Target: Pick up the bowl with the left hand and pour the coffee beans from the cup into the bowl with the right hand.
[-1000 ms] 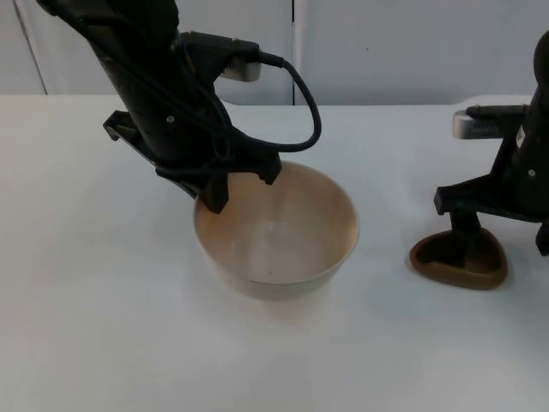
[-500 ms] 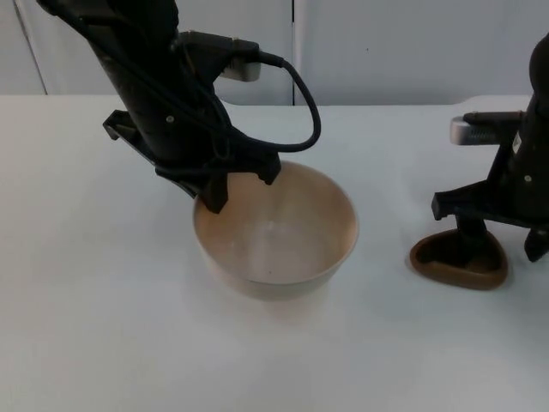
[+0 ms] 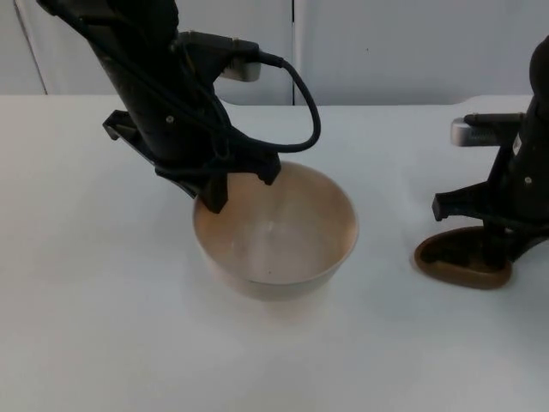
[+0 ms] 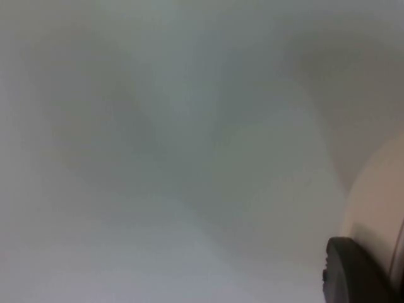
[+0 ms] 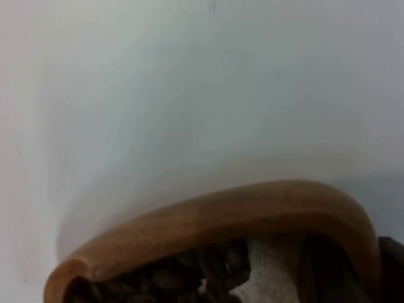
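Note:
A cream bowl [image 3: 283, 236], with nothing in it, sits at the table's middle. My left gripper [image 3: 214, 196] is shut on its back-left rim; in the left wrist view a black fingertip [image 4: 356, 274] lies against the bowl's pale wall [image 4: 379, 202]. A brown wooden cup [image 3: 455, 268] stands at the right. My right gripper [image 3: 493, 247] comes down onto its far right rim and is closed on the wall. In the right wrist view the cup's rim [image 5: 252, 202] curves over dark coffee beans [image 5: 177, 278].
The white table [image 3: 103, 326] runs to the grey partition wall [image 3: 386, 43] behind. A hand's width of bare table separates bowl and cup. The left arm [image 3: 146, 77] leans over the table's back left.
My right gripper has come down slightly and closed its fingers on the rim; the cup shifted slightly right. The left arm and bowl have stayed still.

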You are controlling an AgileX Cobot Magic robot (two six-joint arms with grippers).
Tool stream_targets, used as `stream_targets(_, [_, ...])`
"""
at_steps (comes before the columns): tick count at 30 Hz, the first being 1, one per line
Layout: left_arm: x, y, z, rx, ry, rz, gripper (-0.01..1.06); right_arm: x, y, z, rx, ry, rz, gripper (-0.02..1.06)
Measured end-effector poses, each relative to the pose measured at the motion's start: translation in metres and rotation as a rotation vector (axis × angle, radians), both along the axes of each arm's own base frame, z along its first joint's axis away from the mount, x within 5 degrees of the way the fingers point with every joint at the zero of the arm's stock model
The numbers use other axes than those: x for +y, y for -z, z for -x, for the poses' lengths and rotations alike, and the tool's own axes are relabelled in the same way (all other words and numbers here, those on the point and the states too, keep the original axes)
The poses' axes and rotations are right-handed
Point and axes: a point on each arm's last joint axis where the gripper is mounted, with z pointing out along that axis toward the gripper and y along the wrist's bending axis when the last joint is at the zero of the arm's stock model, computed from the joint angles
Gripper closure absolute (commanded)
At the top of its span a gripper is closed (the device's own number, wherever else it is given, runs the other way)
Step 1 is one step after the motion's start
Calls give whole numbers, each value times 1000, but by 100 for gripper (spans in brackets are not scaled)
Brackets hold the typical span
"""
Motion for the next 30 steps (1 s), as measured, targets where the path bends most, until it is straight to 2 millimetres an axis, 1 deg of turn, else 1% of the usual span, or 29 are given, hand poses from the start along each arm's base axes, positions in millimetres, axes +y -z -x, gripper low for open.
stream_targets(1, [0,0,0,0,0,0,105,0,0,0,0,0,0,105])
stream_targets(12, [0,0,0,0,2,0,105,0,0,1,15,6,2,105])
stream_targets(14, [0,0,0,0,2,0,105,0,-5,2,14,7,2,105])
stream_targets(16, [0,0,0,0,2,0,105,-1,-15,3,4,1,3,105])
stream_targets(17, [0,0,0,0,2,0,105,-1,-15,3,4,1,3,105])
stream_targets(19, [0,0,0,0,2,0,105,-3,-27,3,-18,-13,4,105])
stream_targets(21, [0,0,0,0,2,0,105,-3,-44,4,-49,-21,-2,105])
stream_targets(22, [0,0,0,0,2,0,105,-3,-44,4,-49,-21,-2,105])
stream_targets(27, [0,0,0,0,2,0,105,-7,-85,12,-102,-51,-7,105])
stream_targets(28, [0,0,0,0,2,0,105,-7,-85,12,-102,-51,-7,105])
stream_targets(30, [0,0,0,0,2,0,105,-9,-105,19,-120,-65,-6,105])
